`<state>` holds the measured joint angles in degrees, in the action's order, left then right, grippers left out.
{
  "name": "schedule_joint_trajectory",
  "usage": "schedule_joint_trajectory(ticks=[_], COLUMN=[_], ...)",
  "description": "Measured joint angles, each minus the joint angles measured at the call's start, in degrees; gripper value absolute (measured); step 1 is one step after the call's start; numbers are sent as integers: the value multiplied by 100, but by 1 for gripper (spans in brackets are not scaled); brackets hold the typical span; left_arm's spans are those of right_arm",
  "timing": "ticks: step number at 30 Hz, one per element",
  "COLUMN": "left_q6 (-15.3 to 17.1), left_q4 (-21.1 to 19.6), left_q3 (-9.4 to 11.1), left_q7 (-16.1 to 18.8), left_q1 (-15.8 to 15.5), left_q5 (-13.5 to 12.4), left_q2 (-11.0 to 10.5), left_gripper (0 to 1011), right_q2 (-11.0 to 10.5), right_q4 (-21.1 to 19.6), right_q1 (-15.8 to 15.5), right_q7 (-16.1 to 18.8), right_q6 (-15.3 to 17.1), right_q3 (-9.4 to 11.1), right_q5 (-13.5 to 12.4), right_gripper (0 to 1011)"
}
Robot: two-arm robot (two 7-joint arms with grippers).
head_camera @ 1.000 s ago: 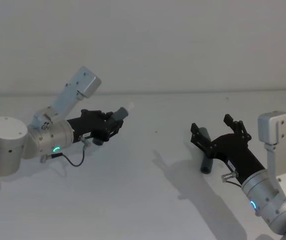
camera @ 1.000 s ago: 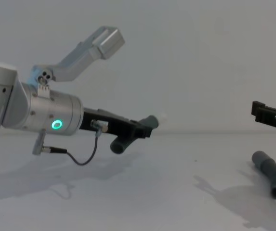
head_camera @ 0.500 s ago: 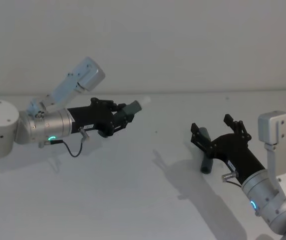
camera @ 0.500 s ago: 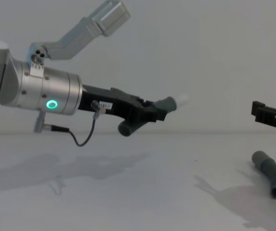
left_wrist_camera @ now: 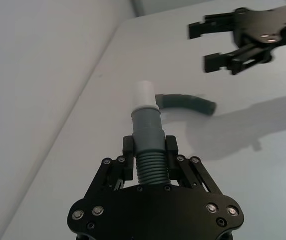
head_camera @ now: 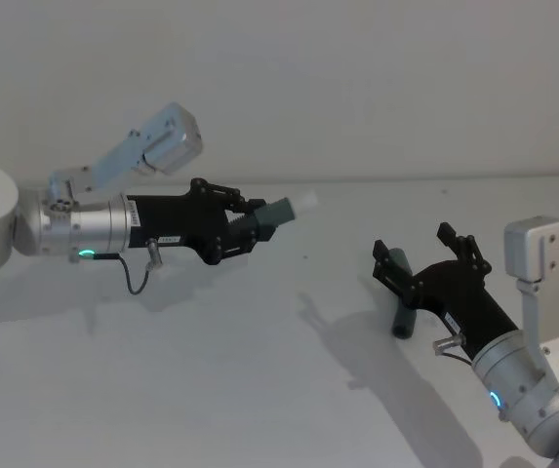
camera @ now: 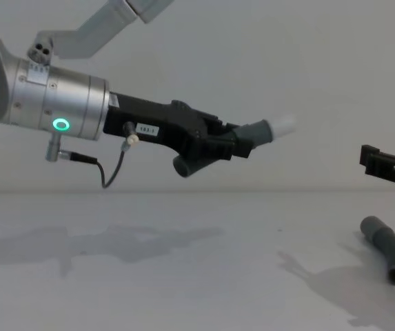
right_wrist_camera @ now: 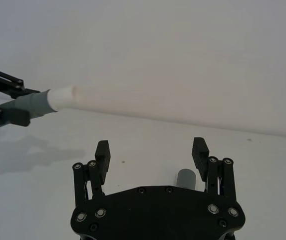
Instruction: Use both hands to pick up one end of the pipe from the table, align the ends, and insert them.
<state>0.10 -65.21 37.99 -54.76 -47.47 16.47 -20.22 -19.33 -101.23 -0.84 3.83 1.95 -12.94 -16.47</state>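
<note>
Gripping ribbed grey pipe [left_wrist_camera: 147, 125] (white tip [left_wrist_camera: 145, 94]): left tool [left_wrist_camera: 149, 146].

The grey pipe piece [head_camera: 401, 324] lies on the table [head_camera: 211, 390]. From the head view, the right gripper [head_camera: 413, 244] covers part of it. From the right wrist, its round end pokes out between the fingers [right_wrist_camera: 102, 155], and the rest is under the gripper itself. From the left wrist, the white tip [left_wrist_camera: 144, 93] covers one end of it.

The white-tipped pipe piece [camera: 252, 132] has its back part sticking out below the left gripper [camera: 235, 143]. In the chest view, the right edge cuts the right gripper off, leaving one black finger [camera: 389, 167]. The little label [camera: 145, 129] on the left gripper is too small to read in the head view. From the right wrist, the white tip smears into the pale wall [right_wrist_camera: 192, 50], so I cannot tell where it stops.
</note>
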Motion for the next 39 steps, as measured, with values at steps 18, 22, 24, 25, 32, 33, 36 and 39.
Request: schedule_joint_trajectory(ticks=[18, 22, 24, 25, 32, 33, 36, 39], left_q6=[-757, -836, -875, -897, -967, -978, -997, -1012], left_q4=[151, 183, 204, 217, 252, 259, 269, 276], left_q3=[212, 244, 263, 273, 303, 309, 317, 323], left_q7=[-951, -1006, -1028, -1040, -1076, -1081, -1092, -1100], left_q1=[-329, -362, -383, -394, -426, -430, -442, -448], left_q5=[109, 109, 108, 107, 103, 103, 101, 100], left_q2=[-209, -217, -217, -218, -221, -221, -222, -222], left_gripper=[335, 335, 335, 335, 335, 335, 335, 335], right_q2=[0, 0, 0, 2, 18, 24, 38, 52], right_q4=[0, 0, 0, 2, 66, 98, 160, 238], right_q1=[0, 0, 0, 1, 31, 44, 72, 109], right_q7=[0, 0, 0, 1, 68, 91, 143, 191], right_q6=[0, 0, 0, 0, -1, 4, 63, 181], right_q3=[0, 0, 0, 1, 23, 30, 53, 79], right_q5=[0, 0, 0, 0, -53, -76, -140, -217], right_gripper=[1000, 1000, 1000, 1000, 1000, 1000, 1000, 1000])
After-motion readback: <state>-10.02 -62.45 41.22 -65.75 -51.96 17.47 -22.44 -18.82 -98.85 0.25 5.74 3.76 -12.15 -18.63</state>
